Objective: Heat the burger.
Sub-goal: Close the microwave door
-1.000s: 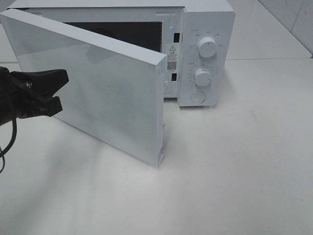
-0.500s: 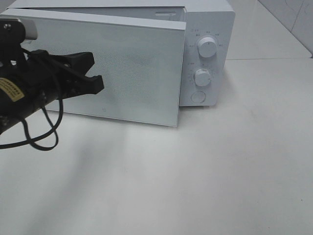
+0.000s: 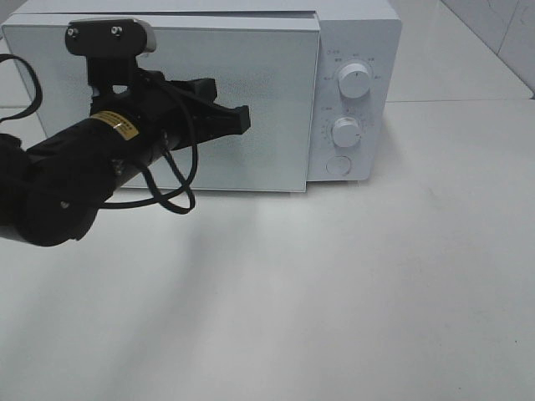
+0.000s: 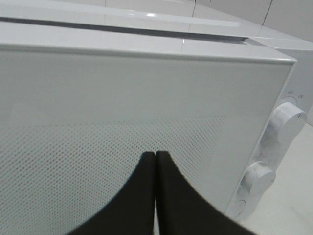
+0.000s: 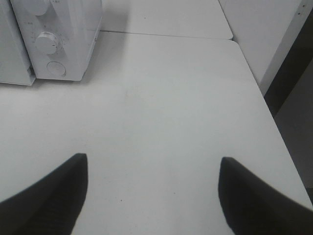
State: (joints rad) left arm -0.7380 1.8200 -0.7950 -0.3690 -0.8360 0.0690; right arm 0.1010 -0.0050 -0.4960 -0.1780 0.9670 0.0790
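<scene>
The burger is out of view in every frame. The white microwave (image 3: 355, 38) stands at the back of the table, its door (image 3: 276, 92) nearly shut but still slightly ajar. My left gripper (image 3: 244, 121) is shut with nothing in it. Its black fingertips rest at or just off the middle of the door's dotted window (image 4: 122, 98). The left wrist view shows the two fingers pressed together, the left gripper (image 4: 155, 154) pointing at the door. My right gripper (image 5: 152, 161) is open and empty above bare table to the right of the microwave (image 5: 73, 34); it does not show in the exterior view.
Two white knobs (image 3: 354, 82) (image 3: 346, 132) and a round button (image 3: 338, 164) sit on the microwave's right panel. The white table (image 3: 334, 292) spreads in front. Its right edge (image 5: 254, 83) drops off beside a dark gap.
The door has swung from partly open to nearly shut, still slightly ajar. My left arm moved right and toward the microwave, following the door. The right gripper shows no change.
</scene>
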